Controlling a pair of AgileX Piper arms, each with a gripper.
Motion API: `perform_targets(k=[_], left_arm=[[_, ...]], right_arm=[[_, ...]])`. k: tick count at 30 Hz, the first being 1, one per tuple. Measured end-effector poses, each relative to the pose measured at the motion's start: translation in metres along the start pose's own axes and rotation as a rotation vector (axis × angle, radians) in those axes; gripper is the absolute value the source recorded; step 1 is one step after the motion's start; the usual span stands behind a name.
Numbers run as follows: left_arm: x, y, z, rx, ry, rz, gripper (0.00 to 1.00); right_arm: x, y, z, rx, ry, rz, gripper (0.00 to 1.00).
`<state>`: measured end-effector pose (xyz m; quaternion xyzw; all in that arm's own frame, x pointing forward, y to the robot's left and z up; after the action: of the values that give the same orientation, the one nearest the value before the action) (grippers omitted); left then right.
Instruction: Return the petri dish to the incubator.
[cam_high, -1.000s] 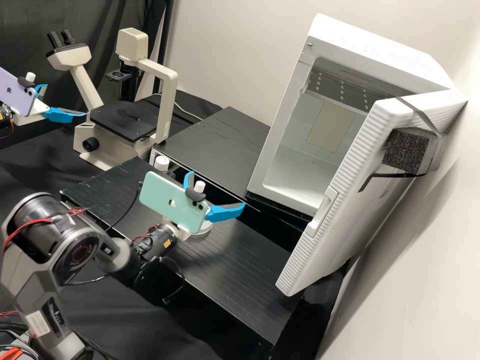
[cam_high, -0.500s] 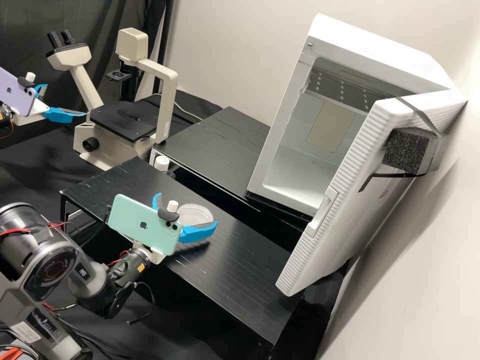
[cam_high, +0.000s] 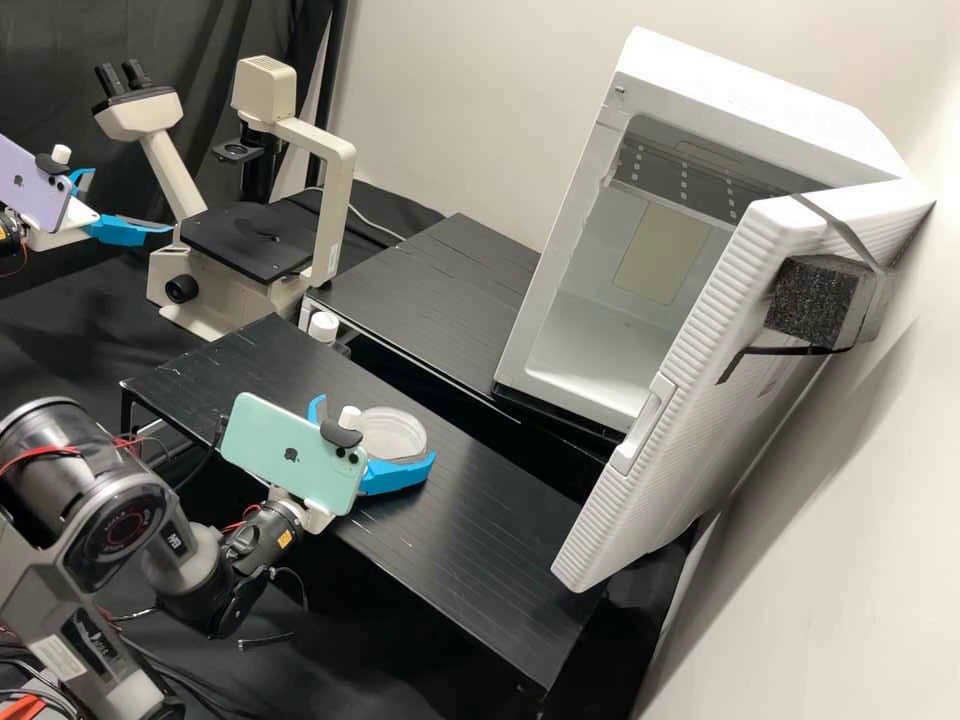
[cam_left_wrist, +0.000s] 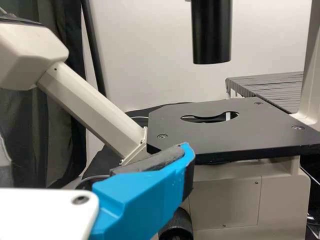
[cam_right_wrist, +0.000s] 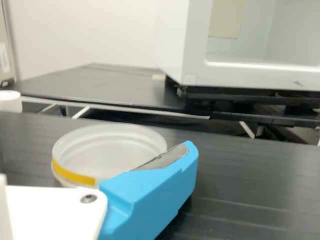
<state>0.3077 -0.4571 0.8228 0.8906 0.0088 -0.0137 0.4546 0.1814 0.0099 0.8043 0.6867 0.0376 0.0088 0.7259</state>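
Observation:
On the lower black platform sits the round clear petri dish (cam_high: 397, 436), beside the right gripper (cam_high: 375, 428), whose fingers are apart with the near one along its front side. The right wrist view has the dish (cam_right_wrist: 107, 150), with a yellow strip on its side, partly behind a finger of the right gripper (cam_right_wrist: 150, 195). At the high view's left edge, the left gripper (cam_high: 131, 200) stands open and empty by the microscope; in its wrist view one finger of the left gripper (cam_left_wrist: 145, 200) shows before the stage. The white incubator (cam_high: 560, 260) has its door open.
The microscope (cam_high: 248, 240) stands at the back left, its stage (cam_left_wrist: 225, 132) level. A higher black platform (cam_high: 430, 290) lies behind the lower one (cam_high: 490, 540), with a dark gap between. The incubator door (cam_high: 690, 420) juts forward at the right.
My right gripper has come left and down from above the lower platform to the dish, then shifted only slightly. More of the dish is exposed now. The left gripper has not moved.

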Motion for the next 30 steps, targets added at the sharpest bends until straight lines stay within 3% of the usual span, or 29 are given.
perform_targets(k=[6,14,15,30], left_arm=[[0.0000,0.0000,0.0000,0.000,0.000,0.000,1.00],[0.0000,0.0000,0.0000,0.000,0.000,0.000,1.00],[0.0000,0.0000,0.0000,0.000,0.000,0.000,1.00],[0.0000,0.0000,0.0000,0.000,0.000,0.000,1.00]], right_arm=[[0.0025,-0.0035,0.0030,-0.031,-0.012,-0.004,1.00],[0.0037,-0.0052,0.0062,-0.029,-0.023,-0.009,1.00],[0.0038,-0.0052,0.0062,-0.028,-0.023,-0.009,0.00],[0.0036,-0.0042,0.0079,-0.030,-0.029,-0.005,0.00]])
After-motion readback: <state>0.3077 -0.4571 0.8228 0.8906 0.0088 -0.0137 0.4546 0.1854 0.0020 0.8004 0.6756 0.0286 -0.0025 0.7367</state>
